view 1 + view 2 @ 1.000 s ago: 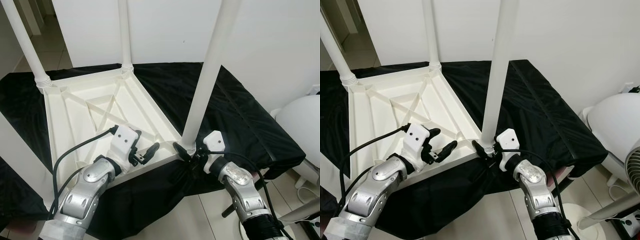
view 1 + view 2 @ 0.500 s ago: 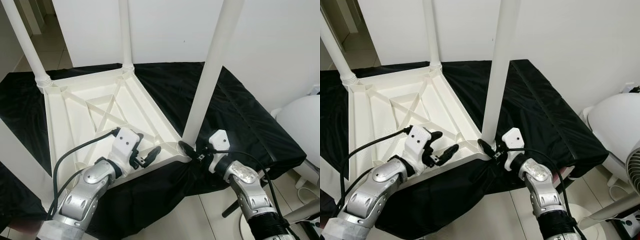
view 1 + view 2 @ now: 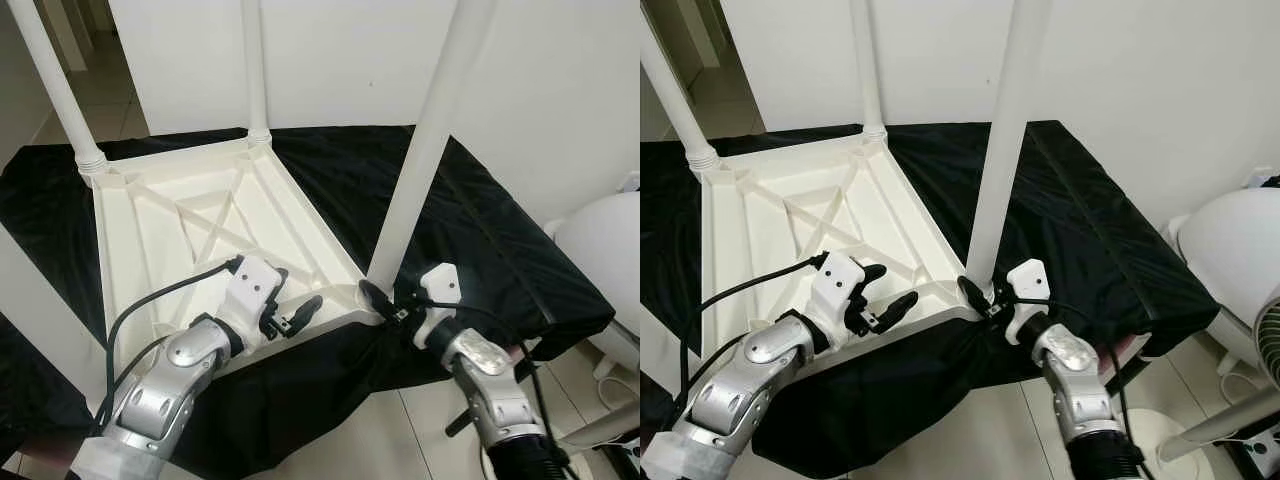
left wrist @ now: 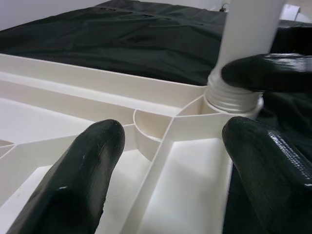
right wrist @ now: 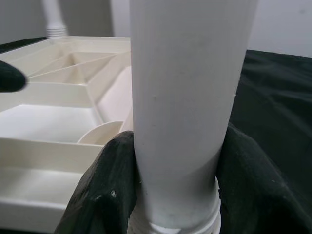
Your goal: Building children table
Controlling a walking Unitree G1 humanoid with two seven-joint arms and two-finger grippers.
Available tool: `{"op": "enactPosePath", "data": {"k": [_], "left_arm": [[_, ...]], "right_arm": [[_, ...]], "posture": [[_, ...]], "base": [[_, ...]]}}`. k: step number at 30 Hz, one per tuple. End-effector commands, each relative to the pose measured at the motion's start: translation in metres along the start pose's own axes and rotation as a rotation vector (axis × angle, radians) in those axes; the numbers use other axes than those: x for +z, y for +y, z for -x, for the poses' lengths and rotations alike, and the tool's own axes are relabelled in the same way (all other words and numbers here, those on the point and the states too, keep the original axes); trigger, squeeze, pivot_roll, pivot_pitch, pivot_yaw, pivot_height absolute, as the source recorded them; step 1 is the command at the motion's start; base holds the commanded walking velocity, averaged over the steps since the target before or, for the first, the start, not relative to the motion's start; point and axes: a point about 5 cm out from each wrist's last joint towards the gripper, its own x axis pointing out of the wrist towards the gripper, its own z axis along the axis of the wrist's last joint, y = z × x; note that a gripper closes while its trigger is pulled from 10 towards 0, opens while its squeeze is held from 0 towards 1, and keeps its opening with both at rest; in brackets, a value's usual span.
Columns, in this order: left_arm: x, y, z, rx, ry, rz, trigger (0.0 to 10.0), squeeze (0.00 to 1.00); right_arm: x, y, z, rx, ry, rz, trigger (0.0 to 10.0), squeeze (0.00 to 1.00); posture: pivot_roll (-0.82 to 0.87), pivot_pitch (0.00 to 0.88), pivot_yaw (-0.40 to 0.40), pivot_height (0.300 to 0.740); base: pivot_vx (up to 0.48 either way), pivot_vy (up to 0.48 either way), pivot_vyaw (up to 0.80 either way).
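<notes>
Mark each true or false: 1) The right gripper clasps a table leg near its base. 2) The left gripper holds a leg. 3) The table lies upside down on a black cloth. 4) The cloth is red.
1) True: the right gripper is shut around the leg near its base.
2) False: the left gripper is open over the table frame.
3) True: the underside faces up on the cloth.
4) False: it is black.

The right gripper [image 3: 381, 305] seems clamped round the near table leg [image 3: 425, 150]; the left gripper [image 3: 292, 309], spread, has open tray ribs [image 3: 215, 235] beyond it.
</notes>
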Motion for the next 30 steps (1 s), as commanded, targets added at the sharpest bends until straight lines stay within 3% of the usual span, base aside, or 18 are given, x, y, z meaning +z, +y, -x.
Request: {"op": "enactPosePath", "data": {"k": [1, 3, 5, 7, 10, 12, 13, 16, 24, 25, 30], "left_arm": [[-0.001, -0.007, 0.000, -0.149, 0.005, -0.003, 10.0, 0.00], [-0.001, -0.008, 0.001, -0.152, 0.007, -0.007, 10.0, 0.00], [-0.001, -0.008, 0.001, -0.152, 0.007, -0.007, 10.0, 0.00], [-0.001, -0.008, 0.003, -0.152, 0.010, -0.007, 10.0, 0.00], [-0.001, -0.008, 0.003, -0.153, 0.009, -0.009, 10.0, 0.00], [-0.002, -0.007, 0.004, -0.140, 0.012, -0.005, 10.0, 0.00], [-0.002, -0.007, 0.004, -0.140, 0.012, -0.005, 10.0, 0.00], [-0.002, -0.007, 0.004, -0.126, 0.006, 0.005, 10.0, 0.00], [-0.003, -0.008, 0.001, -0.128, 0.002, 0.007, 10.0, 0.00], [-0.001, -0.008, -0.001, -0.123, -0.011, 0.011, 10.0, 0.00], [0.002, -0.006, -0.010, -0.126, -0.029, 0.003, 10.0, 0.00]], "right_arm": [[-0.003, -0.008, 0.000, -0.101, 0.041, 0.007, 10.0, 0.00], [-0.004, -0.008, -0.003, -0.184, 0.057, -0.014, 10.0, 0.00], [-0.004, -0.008, -0.003, -0.184, 0.057, -0.014, 10.0, 0.00], [-0.004, 0.008, -0.006, -0.323, 0.054, -0.106, 10.0, 0.00], [-0.004, 0.013, -0.008, -0.359, 0.052, -0.125, 10.0, 0.00], [-0.006, 0.026, -0.011, -0.424, 0.057, -0.158, 10.0, 0.00], [-0.006, 0.026, -0.011, -0.424, 0.057, -0.158, 10.0, 0.00], [-0.004, 0.047, -0.015, -0.406, 0.050, -0.189, 10.0, 0.00], [0.000, 0.036, -0.012, -0.446, 0.045, -0.161, 10.0, 0.00], [0.001, 0.035, -0.012, -0.439, 0.042, -0.163, 10.0, 1.00], [0.007, 0.030, -0.010, -0.373, 0.002, -0.160, 10.0, 1.00]], "posture": [[0.09, 0.000, 0.020, 0.740], [0.09, 0.000, 0.020, 0.740], [0.09, 0.000, 0.020, 0.740], [0.09, 0.000, 0.008, 0.740], [0.09, 0.000, 0.008, 0.740], [0.09, 0.000, -0.005, 0.740], [0.09, 0.000, -0.005, 0.740], [0.09, 0.000, -0.011, 0.740], [0.08, 0.000, -0.014, 0.740], [0.08, 0.000, -0.026, 0.740], [0.06, 0.000, -0.025, 0.740]], "base": [[0.000, 0.000, 0.00], [0.000, 0.000, 0.00], [0.000, 0.000, 0.00], [0.000, 0.000, 0.00], [0.000, 0.000, 0.00], [0.000, 0.000, 0.00], [0.000, 0.000, 0.00], [0.000, 0.000, 0.00], [0.000, 0.000, 0.00], [0.000, 0.000, 0.00], [0.000, 0.000, 0.00]]}}
